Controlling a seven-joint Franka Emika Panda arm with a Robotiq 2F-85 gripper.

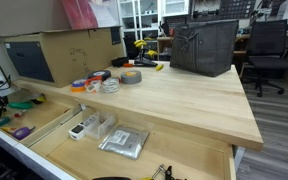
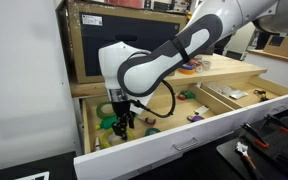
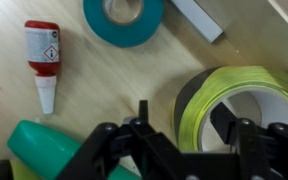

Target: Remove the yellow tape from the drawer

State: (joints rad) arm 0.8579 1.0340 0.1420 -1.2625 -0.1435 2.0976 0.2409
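Observation:
The yellow tape [image 3: 234, 95], a roll with dark stripes, lies flat on the wooden floor of the drawer [image 3: 94, 95] at the right of the wrist view. My gripper [image 3: 184, 125] is open and low over it. One finger is inside the roll's hole and the other is outside its left wall, with a small gap to the roll. In an exterior view my gripper [image 2: 122, 118] reaches down into the left compartment of the open drawer [image 2: 184, 142], and the tape is partly hidden there behind the fingers. The drawer also shows in the other exterior view [image 1: 54, 128].
In the same compartment lie a small glue bottle with a white cap [image 3: 42, 55], a teal tape roll [image 3: 124, 20] and a green object [image 3: 44, 150]. On the tabletop are a grey tape roll [image 1: 131, 76], an orange tape roll [image 1: 79, 85], a cardboard box [image 1: 69, 55] and a dark bag [image 1: 204, 45].

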